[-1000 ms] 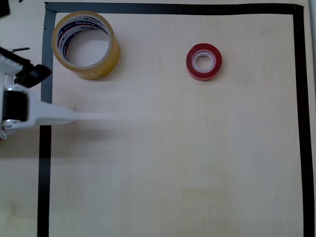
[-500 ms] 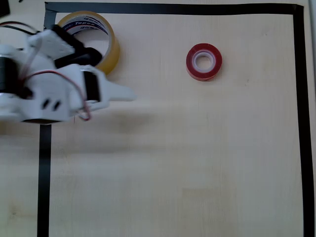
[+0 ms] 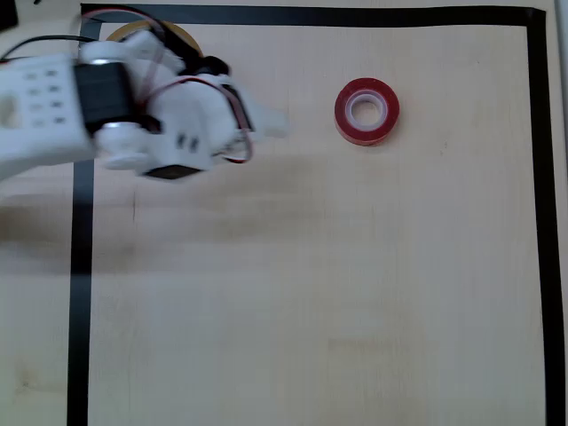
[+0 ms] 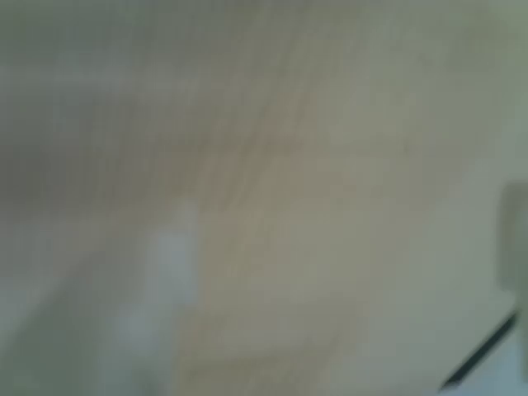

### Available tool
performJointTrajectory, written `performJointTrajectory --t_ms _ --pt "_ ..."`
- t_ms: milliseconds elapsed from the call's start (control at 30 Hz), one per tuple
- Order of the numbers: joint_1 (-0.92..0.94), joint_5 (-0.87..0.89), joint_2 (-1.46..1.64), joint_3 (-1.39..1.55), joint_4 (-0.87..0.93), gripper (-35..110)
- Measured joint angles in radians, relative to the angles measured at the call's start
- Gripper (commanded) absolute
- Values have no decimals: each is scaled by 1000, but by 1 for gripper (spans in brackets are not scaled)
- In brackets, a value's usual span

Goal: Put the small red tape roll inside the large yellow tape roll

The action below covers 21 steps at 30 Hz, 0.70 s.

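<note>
Within the last second the end effector (image 3: pixel 273 122) has swung across the worktop (image 3: pixel 311 293) toward the small red tape roll (image 3: pixel 366 110), now near it. The arm now covers most of the large yellow tape roll (image 3: pixel 120 34). I cannot tell its fingers' spacing; grasping is probably next.

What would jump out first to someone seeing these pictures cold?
In the overhead view, the white robot arm fills the upper left, its gripper pointing right toward the red tape roll, which lies flat and alone on the pale table. The arm covers most of the yellow tape roll. The wrist view is blurred.
</note>
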Motion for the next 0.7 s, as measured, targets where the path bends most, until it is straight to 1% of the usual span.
performJointTrajectory --t_ms 200,367,700 --pt "-15 -20 -259 -233 28 19" --pt "-35 -32 -390 -393 55 19" --pt "-34 -58 -638 -839 241 20"
